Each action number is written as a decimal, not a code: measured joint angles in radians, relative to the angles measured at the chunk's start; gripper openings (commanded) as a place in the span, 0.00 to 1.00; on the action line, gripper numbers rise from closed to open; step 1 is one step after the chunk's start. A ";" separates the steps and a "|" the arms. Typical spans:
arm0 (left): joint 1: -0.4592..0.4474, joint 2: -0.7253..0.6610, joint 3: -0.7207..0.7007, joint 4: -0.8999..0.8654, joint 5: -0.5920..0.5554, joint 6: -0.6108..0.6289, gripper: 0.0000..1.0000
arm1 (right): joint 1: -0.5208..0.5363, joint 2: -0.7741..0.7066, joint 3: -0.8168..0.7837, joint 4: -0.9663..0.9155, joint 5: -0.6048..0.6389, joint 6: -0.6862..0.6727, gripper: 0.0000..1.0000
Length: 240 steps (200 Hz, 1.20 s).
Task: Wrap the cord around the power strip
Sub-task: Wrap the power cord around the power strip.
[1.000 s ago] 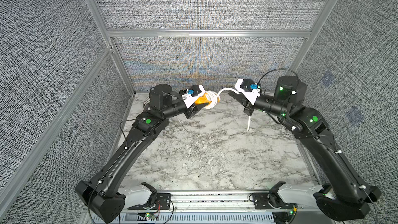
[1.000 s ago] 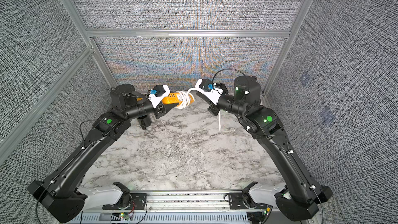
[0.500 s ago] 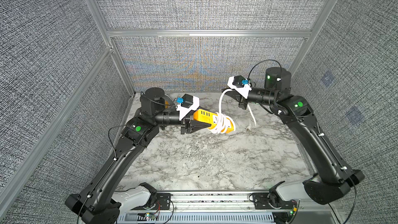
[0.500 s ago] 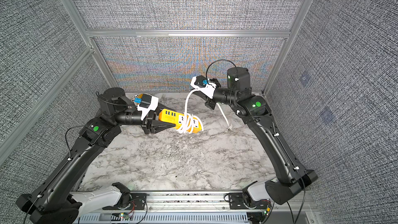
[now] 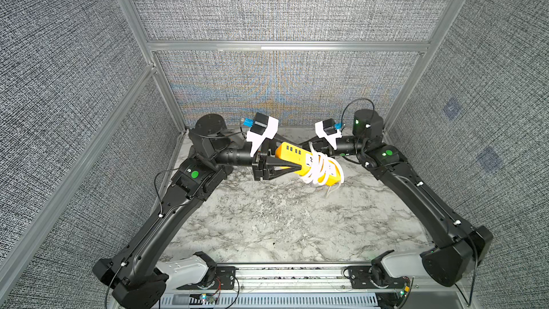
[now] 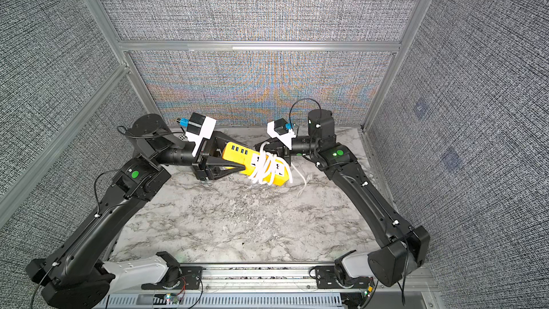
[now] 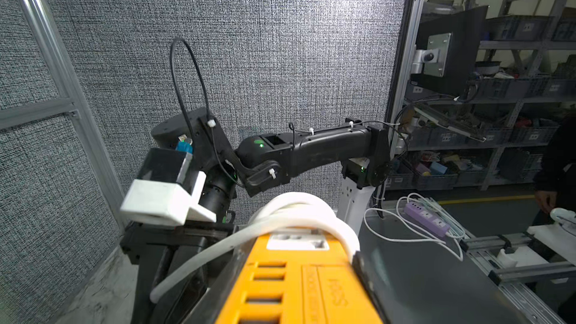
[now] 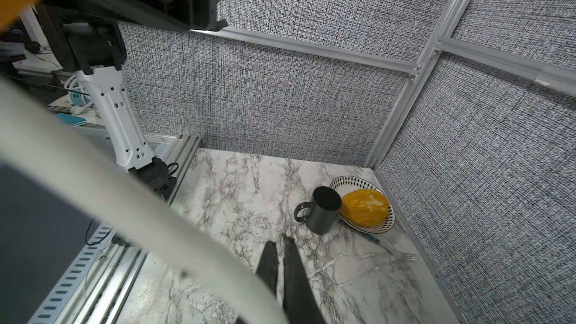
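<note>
The orange power strip hangs level above the marble table, and my left gripper is shut on its USB end, one finger on each long side. The left wrist view shows the strip between the jaws. The white cord is coiled in several turns round its other half. Its loose end dangles to the table. My right gripper sits just behind the coils, shut, with the cord between its fingers. The cord runs blurred across that wrist view.
A black mug stands in the back left corner next to a patterned plate that holds an orange fruit. A fork lies nearby. The enclosure walls are close behind both wrists. A purple strip lies outside the cell.
The left gripper carried the strip forward and higher, toward the middle. The right gripper rose with a loop of cord, then came down close behind the strip. The loop now lies on the coils.
</note>
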 measured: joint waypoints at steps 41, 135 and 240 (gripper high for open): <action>-0.010 0.007 0.012 0.208 0.027 -0.047 0.00 | -0.012 -0.038 -0.180 0.144 0.050 0.148 0.24; -0.015 -0.003 0.023 0.358 -0.219 -0.015 0.00 | -0.018 -0.088 -0.311 0.275 0.077 0.261 0.25; -0.016 0.041 -0.019 0.457 -0.677 0.060 0.00 | -0.014 -0.154 -0.437 0.328 0.089 0.328 0.00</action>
